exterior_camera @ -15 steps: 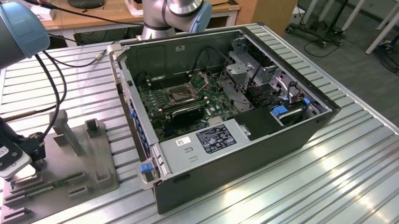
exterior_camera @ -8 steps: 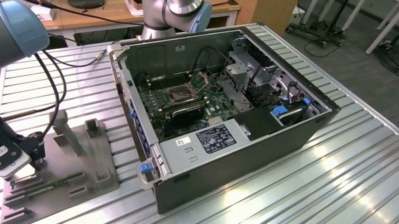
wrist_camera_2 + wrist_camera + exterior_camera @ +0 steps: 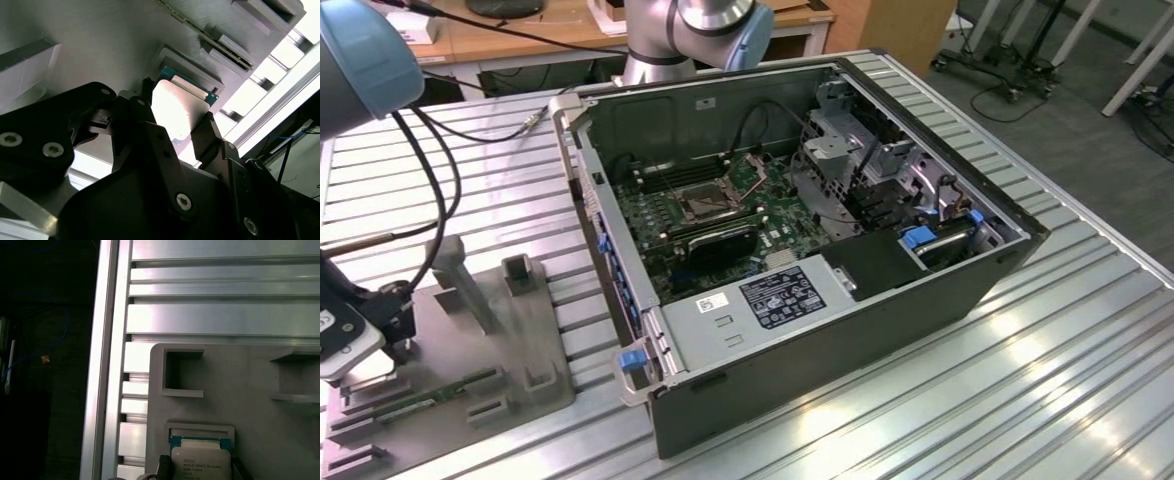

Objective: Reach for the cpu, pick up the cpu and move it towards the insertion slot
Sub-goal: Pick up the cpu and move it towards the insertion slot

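Black fingers (image 3: pixel 150 135) of the gripper (image 3: pixel 178 114) are closed on opposite edges of the cpu (image 3: pixel 201 464), which lies flat in a recess of the grey holder (image 3: pixel 250 410), and this light, stiff, fragile chip is probably best taken by its edges, gently

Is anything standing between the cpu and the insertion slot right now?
Yes. The computer case's wall rises between the grey holder, where the cpu lies, and the insertion slot inside the case. The case's top is open.
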`<state>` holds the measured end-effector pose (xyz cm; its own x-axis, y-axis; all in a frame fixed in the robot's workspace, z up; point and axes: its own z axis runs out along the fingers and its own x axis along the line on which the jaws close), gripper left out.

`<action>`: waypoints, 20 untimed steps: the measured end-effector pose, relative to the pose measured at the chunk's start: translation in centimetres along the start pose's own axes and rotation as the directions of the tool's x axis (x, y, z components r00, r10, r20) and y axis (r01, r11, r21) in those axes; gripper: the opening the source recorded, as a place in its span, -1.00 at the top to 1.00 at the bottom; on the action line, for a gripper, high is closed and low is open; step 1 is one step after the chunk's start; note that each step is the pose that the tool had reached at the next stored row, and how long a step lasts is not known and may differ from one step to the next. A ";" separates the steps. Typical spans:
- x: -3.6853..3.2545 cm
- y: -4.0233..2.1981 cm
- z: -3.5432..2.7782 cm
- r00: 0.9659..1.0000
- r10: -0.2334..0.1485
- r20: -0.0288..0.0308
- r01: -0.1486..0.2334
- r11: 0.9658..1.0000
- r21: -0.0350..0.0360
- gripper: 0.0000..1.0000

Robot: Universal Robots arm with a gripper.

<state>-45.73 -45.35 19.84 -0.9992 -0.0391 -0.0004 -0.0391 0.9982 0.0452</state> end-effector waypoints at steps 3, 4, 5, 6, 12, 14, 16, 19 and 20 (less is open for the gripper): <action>0.00 0.00 -0.09 1.000 0.000 0.000 0.000 1.000 0.000 -0.09; 0.00 0.00 -0.12 1.000 0.000 0.000 0.000 1.000 0.000 -0.09; 0.00 0.01 -0.13 1.000 0.000 0.000 0.000 1.000 0.000 -0.09; 0.00 0.01 -0.16 1.000 0.000 0.000 0.000 1.000 0.000 -0.09; 0.00 0.02 -0.45 1.000 0.000 0.000 0.000 1.000 0.000 -0.09; 0.00 0.03 -0.53 1.000 0.000 0.000 0.000 1.000 0.000 -0.09; 0.00 0.03 -0.61 1.000 0.000 0.000 0.000 1.000 0.000 -0.09; 0.00 0.03 -0.72 1.000 0.000 0.000 0.000 1.000 0.000 -0.09; 0.00 0.03 -0.75 1.000 0.000 0.000 0.000 1.000 0.000 -0.09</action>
<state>-45.73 -45.35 20.59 -0.9992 -0.0392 -0.0004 -0.0391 0.9982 0.0452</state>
